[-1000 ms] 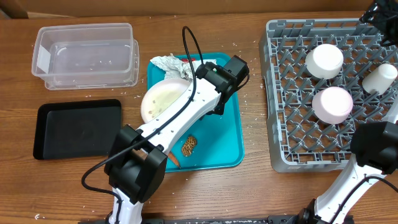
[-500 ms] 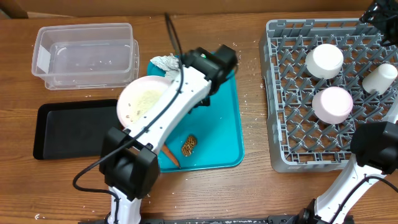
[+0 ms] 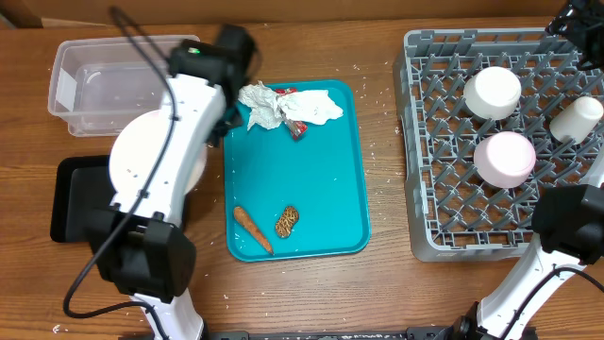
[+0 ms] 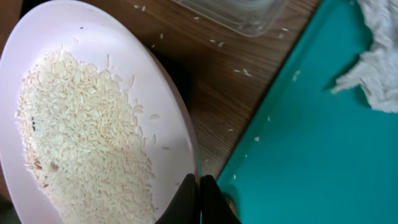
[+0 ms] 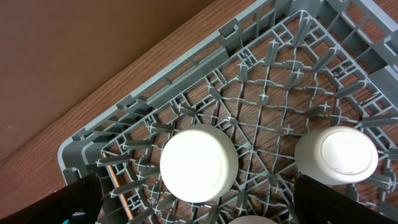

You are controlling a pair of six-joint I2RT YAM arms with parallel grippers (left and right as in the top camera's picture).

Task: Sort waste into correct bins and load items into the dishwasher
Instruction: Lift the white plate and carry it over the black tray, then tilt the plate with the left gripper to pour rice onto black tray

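My left gripper [image 4: 200, 198] is shut on the rim of the round white plate [image 3: 142, 162], which carries loose rice [image 4: 81, 130]. It holds the plate tilted above the right end of the black tray [image 3: 80, 203], just in front of the clear tub [image 3: 94, 85]. On the teal tray [image 3: 321, 179] lie crumpled napkins [image 3: 274, 106], a red wrapper [image 3: 297, 127], a carrot [image 3: 253, 229] and a brown lump [image 3: 288, 221]. Two bowls [image 3: 492, 93] [image 3: 505, 158] and a cup [image 3: 578, 119] sit upside down in the grey rack [image 3: 434, 198]. My right gripper [image 5: 211, 205] is open above the rack's far corner.
Rice grains are scattered on the wooden table [image 3: 382, 142] around the teal tray and inside the tub. The left arm [image 3: 165, 142] stretches over the black tray. The right arm's elbow [image 3: 566, 227] overlaps the rack's near right corner.
My left gripper has carried the plate to the left, off the teal tray and over to the black tray by the tub. The napkins and wrapper are now uncovered. The right arm has not moved.
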